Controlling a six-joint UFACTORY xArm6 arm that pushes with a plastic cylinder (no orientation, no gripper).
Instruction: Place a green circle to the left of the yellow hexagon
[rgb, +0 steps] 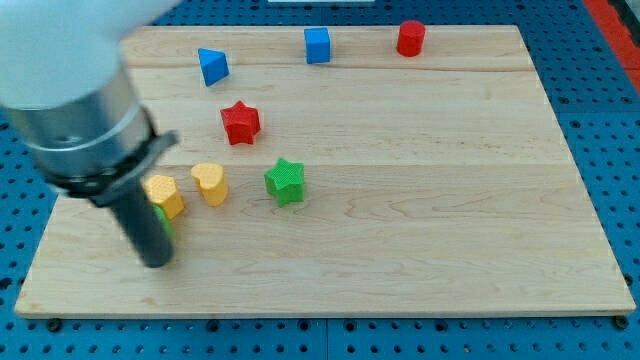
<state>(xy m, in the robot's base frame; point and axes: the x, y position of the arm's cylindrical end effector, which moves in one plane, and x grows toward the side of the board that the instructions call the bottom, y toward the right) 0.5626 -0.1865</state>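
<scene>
My arm is coming in from the view's top left corner, its bulky grey housing covering that corner of the wooden board (420, 250); I am carrying no pincer at all, only a straight dark rod, so nothing about me is standing apart, together or clamped on anything; my tip (155, 262) is resting on the board near its left edge, toward the bottom left corner; a small sliver of green block (165, 222) is peeking out just at the rod's right side, touching it or nearly so, and I cannot tell its shape since the rod is hiding most of it; directly above that sliver the yellow hexagon (164, 196) is sitting just beside the rod, apparently touching the green piece; next, close on its right but apart, the yellow heart (210, 184) is lying; further toward the board's top edge the blue triangular block (212, 66) is sitting; below it, toward the middle, the red star (240, 122) is lying; the green star (285, 181) is sitting near the middle of the board, to the right of the heart; the blue cube (317, 45) is standing at the top edge; the red cylinder (410, 38) is standing at the top edge toward the top right corner.
</scene>
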